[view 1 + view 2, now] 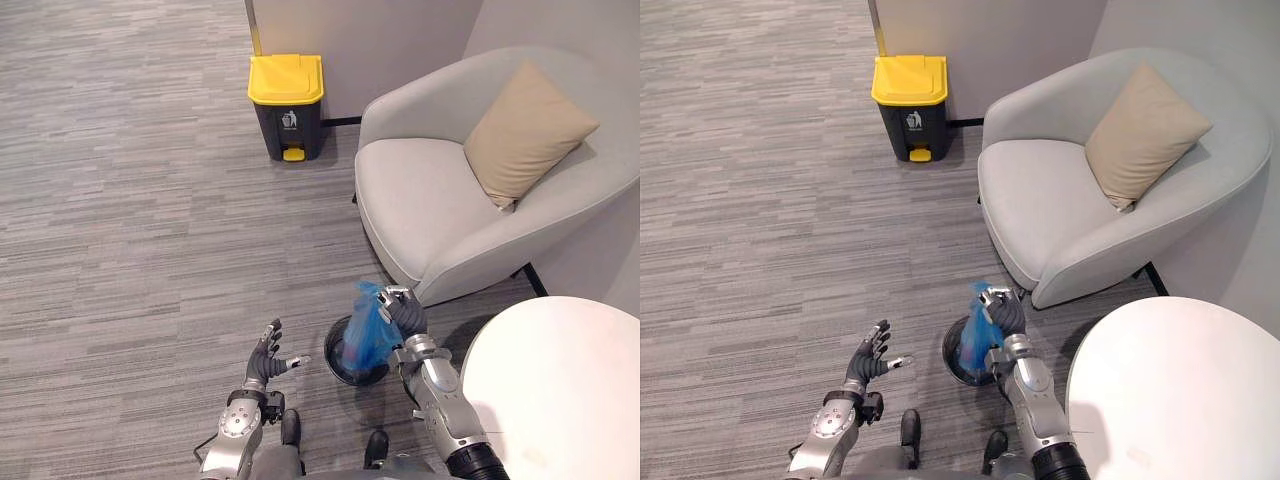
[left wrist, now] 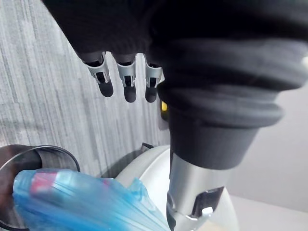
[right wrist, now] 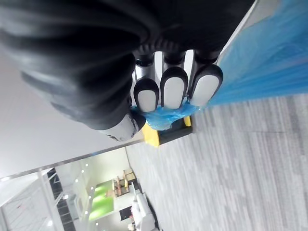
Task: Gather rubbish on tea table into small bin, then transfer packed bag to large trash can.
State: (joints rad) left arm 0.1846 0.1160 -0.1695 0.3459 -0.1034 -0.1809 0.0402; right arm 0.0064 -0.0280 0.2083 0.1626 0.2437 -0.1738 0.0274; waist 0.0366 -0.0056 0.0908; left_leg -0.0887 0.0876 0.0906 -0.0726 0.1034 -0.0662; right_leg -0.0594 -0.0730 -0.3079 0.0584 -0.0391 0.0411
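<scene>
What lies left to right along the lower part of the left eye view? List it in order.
In order: left robot hand, fingers spread → blue bag → right robot hand, closed on the bag's top → white round table.

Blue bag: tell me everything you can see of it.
The blue bag is thin, translucent plastic film, creased into long pleats, with something reddish showing through it. Its neck is bunched in the curled fingers of the right hand, which holds it roughly upright. Its lower end reaches into the small bin, dark and round, on the carpet in front of the armchair. Nothing else touches it.
</scene>
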